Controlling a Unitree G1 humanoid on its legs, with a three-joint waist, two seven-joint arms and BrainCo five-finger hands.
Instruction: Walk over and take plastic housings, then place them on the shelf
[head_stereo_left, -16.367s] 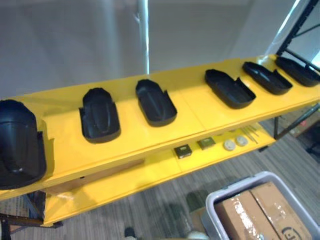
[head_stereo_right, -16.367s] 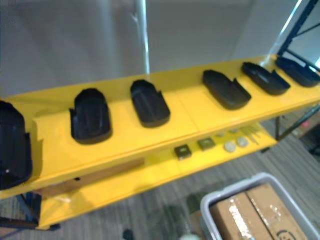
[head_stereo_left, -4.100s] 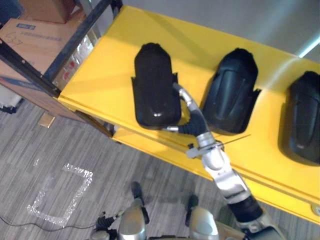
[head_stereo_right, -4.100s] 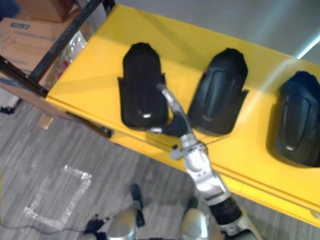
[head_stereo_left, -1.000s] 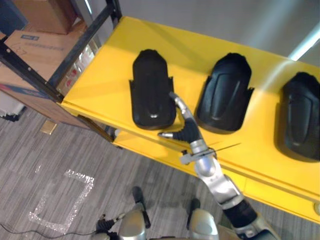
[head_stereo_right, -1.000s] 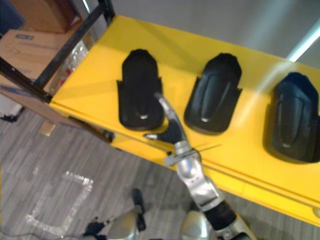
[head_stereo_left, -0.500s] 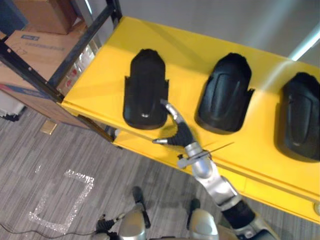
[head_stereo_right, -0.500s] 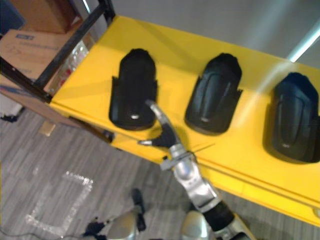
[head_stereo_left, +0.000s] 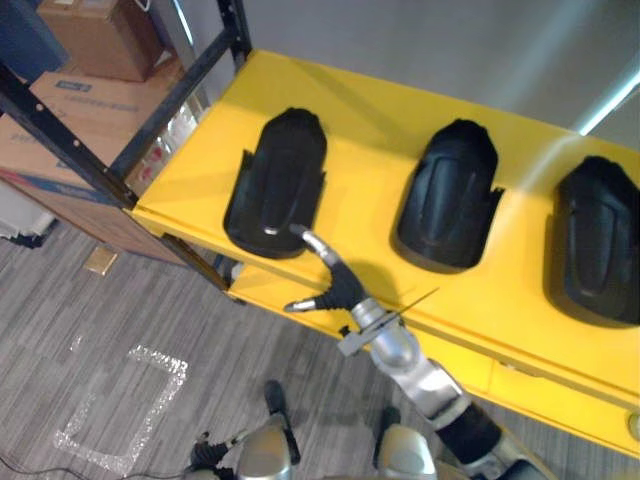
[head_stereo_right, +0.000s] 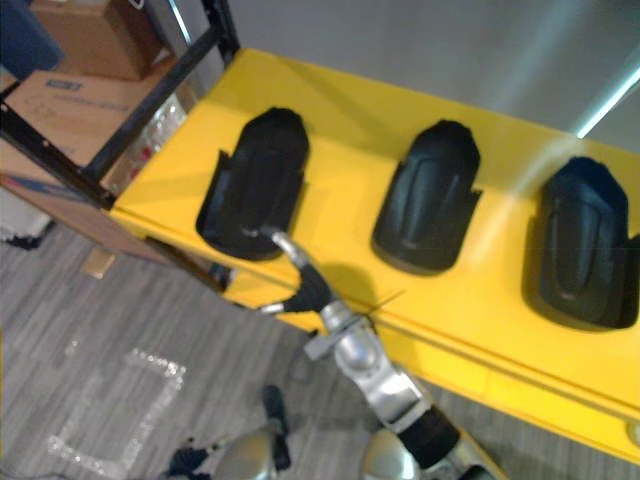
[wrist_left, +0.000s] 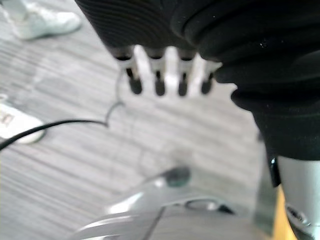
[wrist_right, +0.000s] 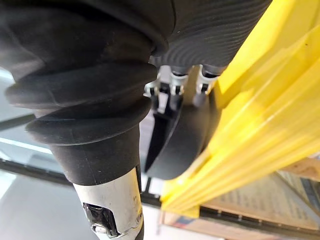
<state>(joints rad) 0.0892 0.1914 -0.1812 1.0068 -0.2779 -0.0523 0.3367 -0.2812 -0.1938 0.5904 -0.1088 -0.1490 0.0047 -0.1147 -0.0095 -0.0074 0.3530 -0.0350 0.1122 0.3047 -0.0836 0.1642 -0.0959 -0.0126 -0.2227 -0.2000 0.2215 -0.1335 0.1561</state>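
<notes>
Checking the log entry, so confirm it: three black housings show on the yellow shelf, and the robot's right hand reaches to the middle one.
Wrong in one point. The left eye view shows the right hand reaching to the leftmost housing, fingers straight at its near end, not the middle housing. The rest stands: three black housings, yellow shelf.
</notes>
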